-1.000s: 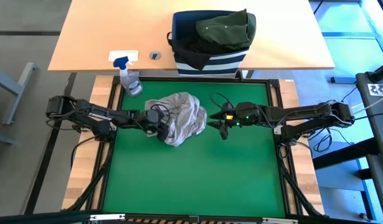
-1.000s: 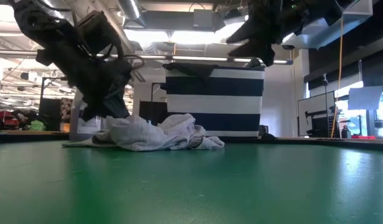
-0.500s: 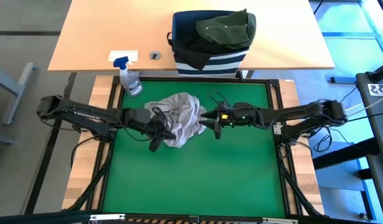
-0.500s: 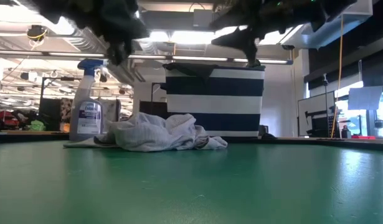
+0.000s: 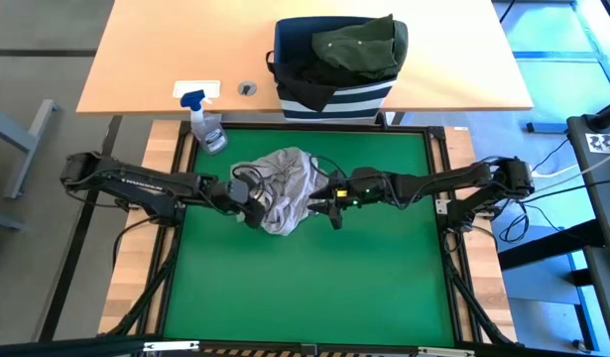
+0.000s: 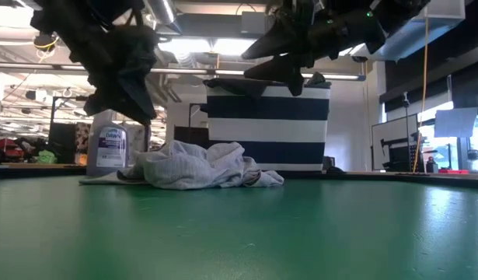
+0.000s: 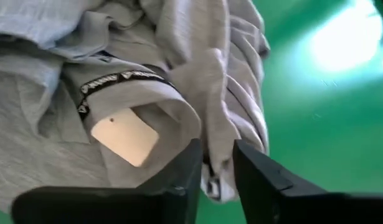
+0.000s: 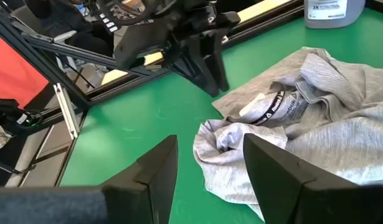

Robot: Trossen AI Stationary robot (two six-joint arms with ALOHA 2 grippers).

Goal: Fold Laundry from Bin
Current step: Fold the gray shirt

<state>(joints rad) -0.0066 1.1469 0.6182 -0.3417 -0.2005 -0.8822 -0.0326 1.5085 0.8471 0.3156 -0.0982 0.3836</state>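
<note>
The light grey garment (image 5: 288, 181) lies crumpled on the green mat (image 5: 305, 288), its white tag (image 7: 124, 135) and black collar band showing. My left gripper (image 5: 253, 211) hangs above its near left part, clear of the cloth in the low view (image 6: 134, 97), fingers a little open. My right gripper (image 5: 329, 210) hovers open over the garment's right edge (image 8: 216, 143), well above it (image 6: 281, 74). The striped navy bin (image 5: 334, 91) stands on the wooden table beyond the mat, with the dark olive garment (image 5: 362, 45) and a black one (image 5: 300, 67) in it.
A clear spray bottle (image 5: 207, 127) with a blue nozzle stands at the mat's far left corner. The mat's near half is bare green. A black frame rail (image 5: 443, 238) edges the mat on both sides.
My left gripper has risen off the grey garment's left side, where it stood low a second ago, and now hangs clear above it. My right gripper has moved toward the table's left edge and a little down, coming over the garment's right edge. The garment has stayed in its heap.
</note>
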